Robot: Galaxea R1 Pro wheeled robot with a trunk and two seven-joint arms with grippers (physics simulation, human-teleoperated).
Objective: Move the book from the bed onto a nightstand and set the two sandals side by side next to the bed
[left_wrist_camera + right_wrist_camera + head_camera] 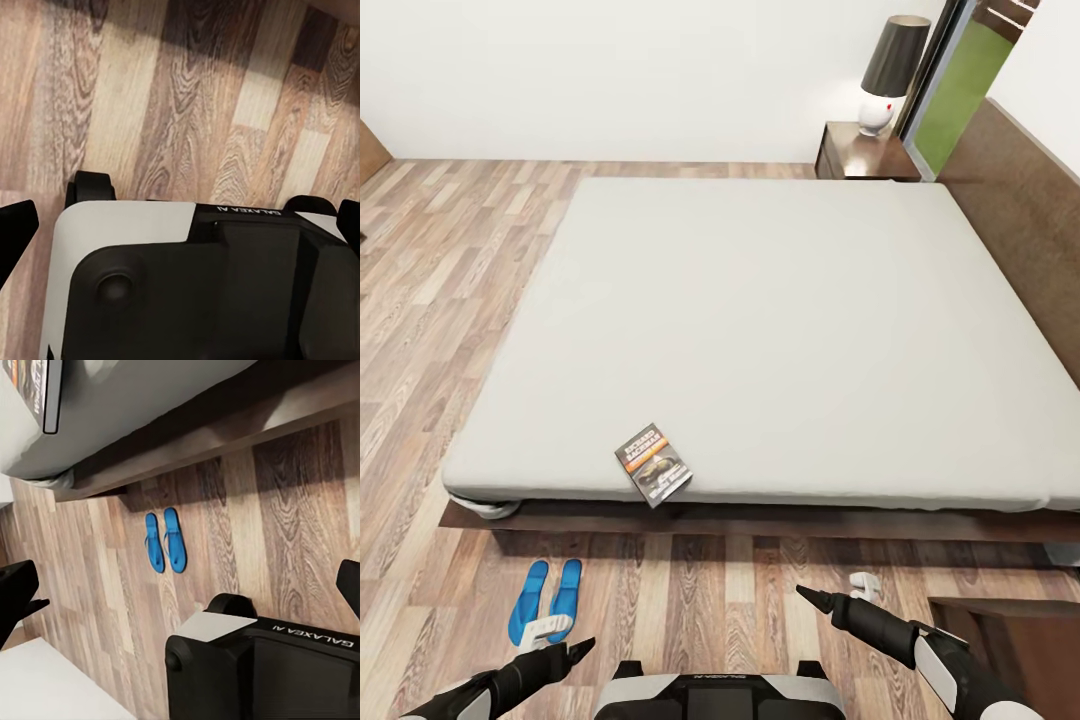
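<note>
The near right corner of the bed (760,330) ran off the right edge of the head view, and the headboard (1030,220) was cut there too. One book (653,465) lay on the mattress at its near edge, its corner overhanging slightly; the right wrist view caught only a sliver of that book (37,390), lettering unreadable. Two sandals (546,598) lay side by side on the plank floor (420,300) just in front of the bed frame, toes away from it, and the same pair (165,540) showed clearly, touching or nearly so. One nightstand (860,155) stood beyond the bed by the headboard, one lamp (890,70) on it.

The left gripper (565,655) hung low just beside the sandals, holding nothing I could see; whether its jaws were parted I couldn't tell. The right gripper (815,598) hovered over bare floor, empty, well short of the book up and to its left, and its opening was unclear too. The robot's base (195,285) blocked much of the left wrist view.
</note>
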